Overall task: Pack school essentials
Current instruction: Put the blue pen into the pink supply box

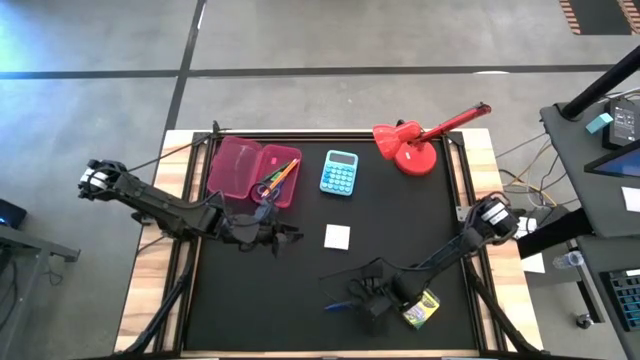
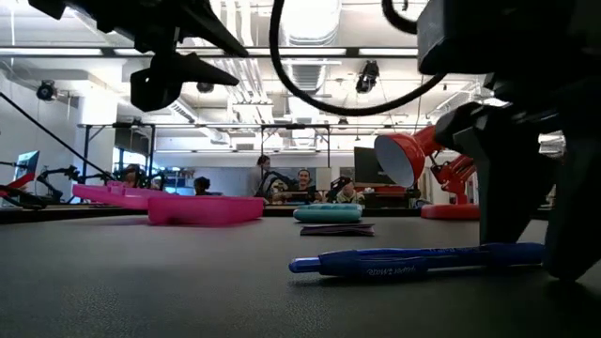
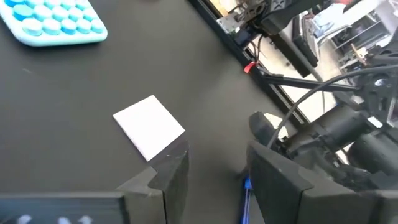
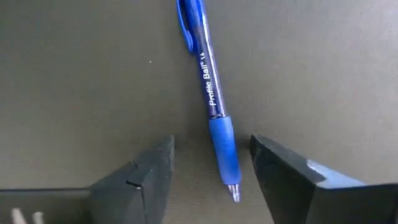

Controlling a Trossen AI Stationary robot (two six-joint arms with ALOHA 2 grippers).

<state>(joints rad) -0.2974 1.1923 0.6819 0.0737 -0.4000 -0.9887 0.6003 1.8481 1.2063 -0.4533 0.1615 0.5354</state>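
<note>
A blue pen (image 4: 208,93) lies flat on the black table mat. My right gripper (image 4: 211,152) is lowered over its grip end, one finger on each side and a gap between each finger and the pen; it is open. In the high view the pen (image 1: 338,306) lies near the front edge, by my right gripper (image 1: 364,298). My left gripper (image 1: 290,238) hangs open and empty above the mat, near the white square pad (image 1: 337,236). The open pink pencil case (image 1: 250,170) holds orange pencils and blue-handled scissors (image 1: 268,188). The yellow-green crayon box (image 1: 421,311) lies beside my right gripper.
A light-blue calculator (image 1: 340,172) lies right of the pink case. A red desk lamp (image 1: 415,145) stands at the far right. The left wrist view shows the white pad (image 3: 149,127) and my right arm (image 3: 336,134) beyond it. People sit in the room behind the table.
</note>
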